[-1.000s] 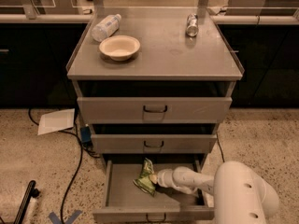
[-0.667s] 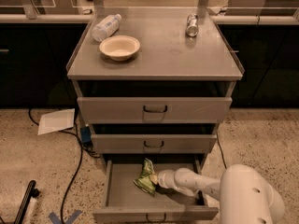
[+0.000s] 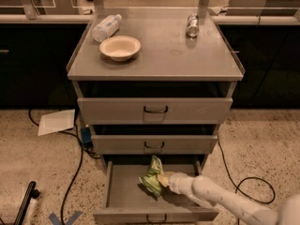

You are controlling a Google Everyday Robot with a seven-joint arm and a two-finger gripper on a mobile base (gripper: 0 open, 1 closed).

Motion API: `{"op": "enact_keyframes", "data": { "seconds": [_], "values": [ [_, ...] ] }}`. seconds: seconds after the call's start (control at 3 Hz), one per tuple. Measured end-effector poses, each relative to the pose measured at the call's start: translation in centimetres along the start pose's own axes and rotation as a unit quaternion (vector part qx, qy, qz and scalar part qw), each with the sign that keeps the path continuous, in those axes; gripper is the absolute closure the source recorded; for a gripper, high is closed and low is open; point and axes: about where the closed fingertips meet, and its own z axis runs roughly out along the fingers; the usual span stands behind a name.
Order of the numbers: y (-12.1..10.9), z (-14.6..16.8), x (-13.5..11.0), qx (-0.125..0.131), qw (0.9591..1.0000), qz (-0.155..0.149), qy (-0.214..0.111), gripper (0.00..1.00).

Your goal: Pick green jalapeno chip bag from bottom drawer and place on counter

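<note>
**Green jalapeno chip bag** [image 3: 151, 176]: one. We find it inside the bottom drawer [image 3: 123, 193], which stands pulled out. The bag is upended near the drawer's back, about midway across.

**Tool** [image 3: 165, 181]: one, on a white arm [image 3: 220, 200] reaching in from the lower right. It sits against the bag's right side. It is clenched on the bag.

**Step in hand, as we judge it:** securing the bag and bringing it out of the drawer.
- We would want a firm hold on the crumpled foil before any lift, since so light and slick a bag could slip.
- We would then draw it toward the drawer's front, to clear the middle drawer [image 3: 154, 144] overhanging it.
- Only after that would we raise it to the worktop [image 3: 159, 55].
- We would set it down toward the worktop's front edge, away from the bowl and the can.

**On the worktop:**
- Plastic water bottle [image 3: 106, 27]: one, lying on its side at the back left corner.
- Pale bowl [image 3: 120, 47]: one, just in front of the bottle, nearer the left edge than the right.
- Silver can [image 3: 192, 25]: one, by the back edge, toward the back right corner.
- Chip bags: none.

**Elsewhere:**
- Drawers: three, with the top drawer [image 3: 154, 109] and the middle one both pushed further in than the bottom one.
- Sheet of paper [image 3: 56, 122]: one, on the floor left of the cabinet.
- Dark cables: at least two, one on each side of the cabinet.
</note>
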Motion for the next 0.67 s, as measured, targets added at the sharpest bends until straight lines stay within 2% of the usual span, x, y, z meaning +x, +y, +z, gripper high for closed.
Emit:
{"op": "enact_keyframes", "data": {
  "seconds": [0.33, 0.67],
  "values": [
    [0.2, -7.2, -1.0, -0.021, 0.9994, 0.026, -0.001, 1.00],
    [0.2, -13.6, -3.2, -0.037, 0.9986, 0.027, -0.026, 1.00]
  ]
}}
